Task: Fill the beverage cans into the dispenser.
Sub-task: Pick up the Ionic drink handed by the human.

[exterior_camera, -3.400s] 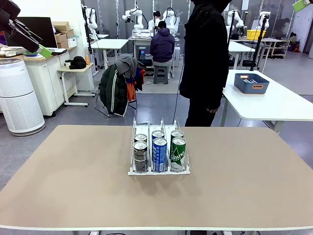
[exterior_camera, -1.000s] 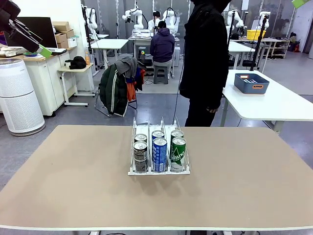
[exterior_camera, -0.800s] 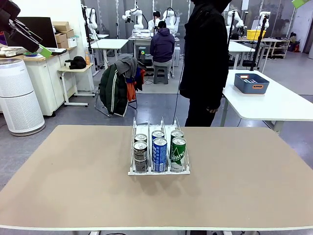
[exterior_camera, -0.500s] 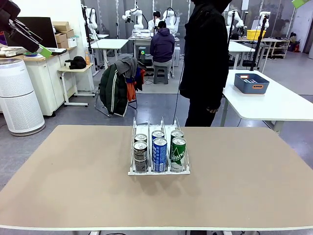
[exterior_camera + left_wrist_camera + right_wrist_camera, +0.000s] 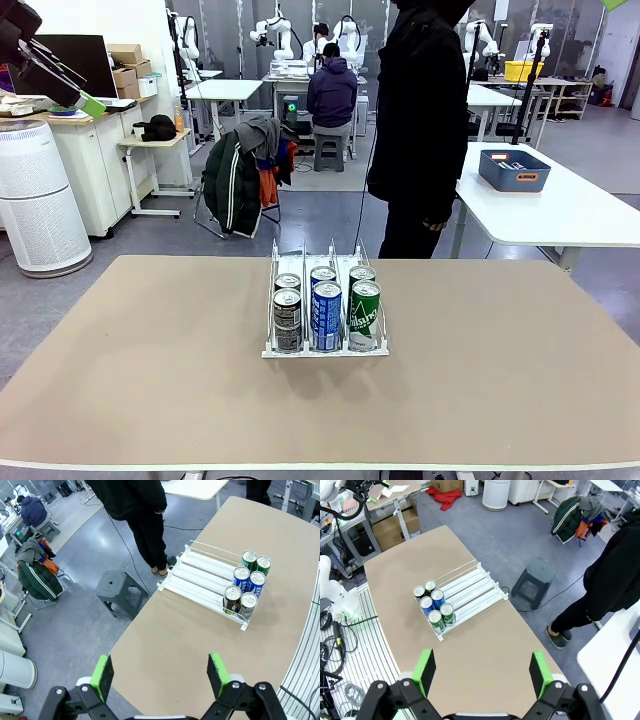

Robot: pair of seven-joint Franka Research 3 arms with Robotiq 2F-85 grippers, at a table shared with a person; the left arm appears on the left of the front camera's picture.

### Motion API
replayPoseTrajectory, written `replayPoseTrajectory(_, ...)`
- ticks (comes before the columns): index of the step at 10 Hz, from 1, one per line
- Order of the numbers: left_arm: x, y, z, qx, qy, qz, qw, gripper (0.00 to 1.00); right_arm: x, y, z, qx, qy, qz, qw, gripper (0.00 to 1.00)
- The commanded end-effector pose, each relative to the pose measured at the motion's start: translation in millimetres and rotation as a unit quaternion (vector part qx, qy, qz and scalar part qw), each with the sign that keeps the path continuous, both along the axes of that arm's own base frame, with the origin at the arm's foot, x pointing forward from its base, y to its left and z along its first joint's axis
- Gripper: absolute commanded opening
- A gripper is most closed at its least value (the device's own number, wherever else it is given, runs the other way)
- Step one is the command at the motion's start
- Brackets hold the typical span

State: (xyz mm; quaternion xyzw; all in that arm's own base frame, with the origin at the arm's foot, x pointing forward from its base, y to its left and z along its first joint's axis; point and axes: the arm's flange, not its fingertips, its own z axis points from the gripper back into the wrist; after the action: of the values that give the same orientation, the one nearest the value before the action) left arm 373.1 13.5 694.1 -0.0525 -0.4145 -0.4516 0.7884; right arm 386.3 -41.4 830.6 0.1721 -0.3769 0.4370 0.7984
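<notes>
- Front view, left to right across the dispenser (image 5: pixel 325 352), which sat in the middle of the table (image 5: pixel 150 350): its left lane held two dark cans (image 5: pixel 287 318), one behind the other, with the front one against the low front lip.
- Its middle lane held two blue cans (image 5: pixel 326 314), lined up the same way.
- Its right lane held two green cans (image 5: pixel 364 311). Each colour had a lane of its own. All six crowded the front lip, probably because the lanes slope that way and let cans roll forward, so the rear of the dispenser was bare.
- A person (image 5: pixel 420 120) stood just beyond the far end of the dispenser and touched nothing on it.
- Left wrist view: the left gripper (image 5: pixel 160 675) hung high over the table's end, well apart from the dispenser. Its fingers were spread wide, with nothing between the green pads (image 5: pixel 102 676).
- Right wrist view: the right gripper (image 5: pixel 482 672) hung even higher, its fingers released and empty, with the dispenser far below.
- Every can in sight stood inside the dispenser, so the filling looked finished. The arms were likely raised to leave the table free.
</notes>
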Motion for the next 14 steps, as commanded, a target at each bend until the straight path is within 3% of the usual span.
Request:
replayPoseTrajectory(1, -0.3, 1.4, -0.6, -0.007, 0.0, -0.006, 1.0, 1.0, -2.8, 4.2, 1.2, 0.019, -0.017, -0.013, 1.0, 1.0)
replayPoseTrajectory(8, -0.3, 1.4, -0.6, -0.007, 0.0, -0.006, 1.0, 1.0, 4.1, 14.4, 7.7, 0.043, -0.021, -0.041, 0.998, 1.0)
replayPoseTrajectory(14, -0.3, 1.4, -0.6, -0.007, 0.0, -0.006, 1.0, 1.0, 5.7, 23.2, 0.0, 0.06, 0.057, -0.048, 0.995, 1.0)
